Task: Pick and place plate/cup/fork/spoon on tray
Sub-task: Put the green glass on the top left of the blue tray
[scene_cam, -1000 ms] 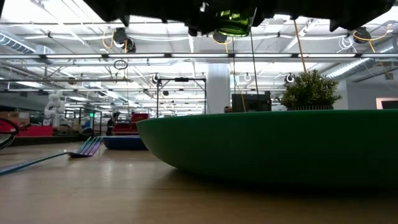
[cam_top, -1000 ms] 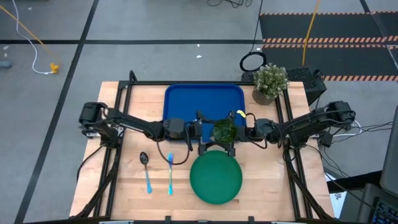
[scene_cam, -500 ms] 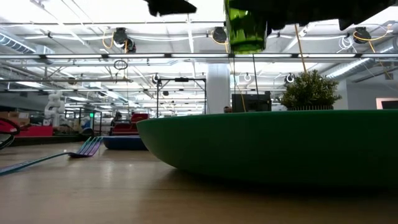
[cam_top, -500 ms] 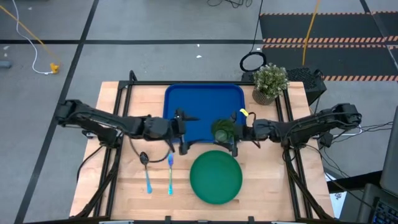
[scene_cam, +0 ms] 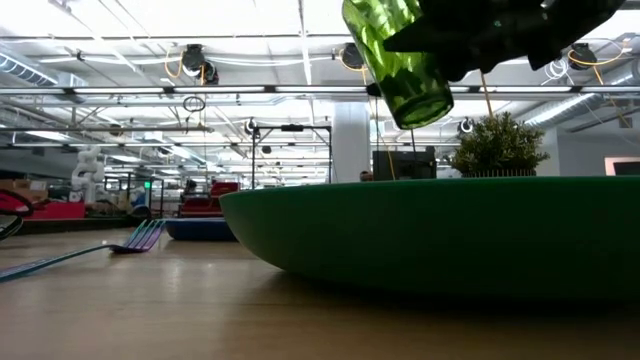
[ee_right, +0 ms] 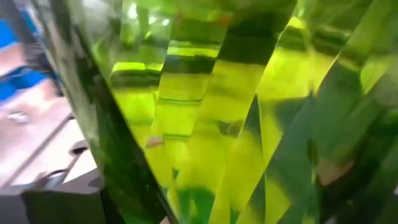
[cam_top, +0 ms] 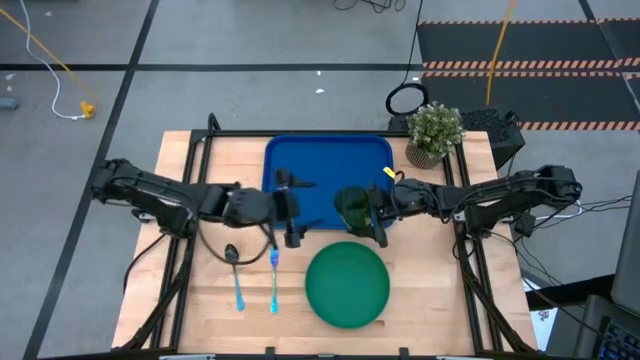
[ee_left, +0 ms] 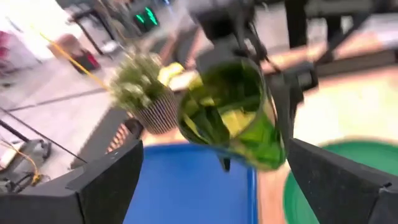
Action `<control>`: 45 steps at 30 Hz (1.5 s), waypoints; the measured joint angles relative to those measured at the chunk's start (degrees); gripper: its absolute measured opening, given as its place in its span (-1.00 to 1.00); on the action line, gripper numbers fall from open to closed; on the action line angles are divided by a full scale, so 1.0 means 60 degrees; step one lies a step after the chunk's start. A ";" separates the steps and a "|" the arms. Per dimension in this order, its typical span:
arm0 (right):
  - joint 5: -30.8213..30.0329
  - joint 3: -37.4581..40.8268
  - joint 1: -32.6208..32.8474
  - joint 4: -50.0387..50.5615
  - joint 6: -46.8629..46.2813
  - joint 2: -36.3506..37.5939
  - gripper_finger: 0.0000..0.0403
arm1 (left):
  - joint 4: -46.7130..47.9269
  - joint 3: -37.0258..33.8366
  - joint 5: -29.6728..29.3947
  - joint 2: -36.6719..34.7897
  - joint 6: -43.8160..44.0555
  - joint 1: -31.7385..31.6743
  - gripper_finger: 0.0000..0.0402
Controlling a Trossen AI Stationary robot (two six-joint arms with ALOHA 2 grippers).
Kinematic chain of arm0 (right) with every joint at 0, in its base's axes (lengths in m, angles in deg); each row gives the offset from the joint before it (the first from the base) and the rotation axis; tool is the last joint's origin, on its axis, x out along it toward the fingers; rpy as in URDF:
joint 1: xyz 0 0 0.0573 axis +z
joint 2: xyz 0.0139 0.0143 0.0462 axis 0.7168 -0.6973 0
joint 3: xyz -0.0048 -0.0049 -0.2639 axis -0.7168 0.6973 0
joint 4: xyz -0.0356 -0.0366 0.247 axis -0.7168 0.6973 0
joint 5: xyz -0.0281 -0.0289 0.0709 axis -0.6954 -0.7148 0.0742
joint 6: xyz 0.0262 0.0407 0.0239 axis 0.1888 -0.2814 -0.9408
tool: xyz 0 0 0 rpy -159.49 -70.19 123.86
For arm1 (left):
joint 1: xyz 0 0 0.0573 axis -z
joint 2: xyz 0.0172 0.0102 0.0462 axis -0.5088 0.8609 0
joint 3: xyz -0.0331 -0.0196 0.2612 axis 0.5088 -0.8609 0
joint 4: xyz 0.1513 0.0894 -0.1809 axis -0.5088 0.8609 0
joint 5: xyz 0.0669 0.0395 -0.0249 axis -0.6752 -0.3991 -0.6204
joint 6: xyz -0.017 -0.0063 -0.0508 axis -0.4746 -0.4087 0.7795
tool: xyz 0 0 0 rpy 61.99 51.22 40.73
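The cup (cam_top: 351, 205), mid-frame in the high view above the blue tray's (cam_top: 300, 160) lower right, hangs tilted, pinched in the right gripper (cam_top: 372, 212). It looks light, rigid and slick, best gripped across its wall. The left gripper (cam_top: 289, 209) waits spread beside it. Wooden table (cam_top: 200, 300); workshop behind.

Two slim black jointed arms with black cables; a yellow tag marks the right hand (cam_top: 375, 212) at frame centre.
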 joint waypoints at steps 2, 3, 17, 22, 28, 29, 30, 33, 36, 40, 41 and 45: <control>0.0521 0.0000 -0.0015 0.0011 -0.0081 -0.0007 0.67 | 0.0336 0.0577 0.0838 0.0460 -0.0217 -0.0107 0.98; 0.0707 0.0000 -0.0010 0.0011 -0.0090 -0.0007 0.67 | 0.0557 0.0835 0.1266 0.0670 -0.0377 -0.0123 0.98; 0.2037 -0.0011 0.0000 0.0342 -0.0249 -0.0007 0.67 | 0.2246 0.3250 0.3126 0.2992 -0.1880 -0.0422 0.97; 0.2177 -0.0011 0.0014 0.0436 -0.0256 -0.0007 0.67 | 0.2578 0.3306 0.3166 0.2989 -0.2079 -0.0441 0.78; 0.2185 -0.0011 0.0014 0.0427 -0.0259 -0.0007 0.67 | 0.2707 0.3306 0.3170 0.2989 -0.2393 -0.0431 0.26; 0.2184 -0.0011 0.0014 0.0426 -0.0259 -0.0007 0.67 | 0.2716 0.3306 0.3170 0.2989 -0.2486 -0.0431 0.17; 0.2183 -0.0011 0.0014 0.0423 -0.0259 -0.0007 0.67 | 0.2725 0.3306 0.3170 0.2989 -0.2573 -0.0431 0.09; 0.2183 -0.0011 0.0014 0.0414 -0.0259 -0.0007 0.67 | 0.2705 0.3306 0.3170 0.2989 -0.2734 -0.0431 -0.13; 0.2183 -0.0011 0.0014 0.0403 -0.0261 -0.0007 0.67 | 0.2699 0.3306 0.3168 0.2989 -0.2890 -0.0431 -0.32; 0.2183 -0.0011 0.0014 0.0354 -0.0272 -0.0007 0.67 | 0.2464 0.3306 0.3166 0.2989 -0.2927 -0.0431 -0.55; 0.2185 -0.0011 0.0014 0.0322 -0.0331 -0.0007 0.67 | 0.2435 0.3306 0.3166 0.2989 -0.2956 -0.0431 -0.60; 0.2188 -0.0011 0.0056 0.0047 -0.0462 -0.0007 0.74 | 0.2453 0.3304 0.3257 0.2982 -0.3105 -0.0414 -0.83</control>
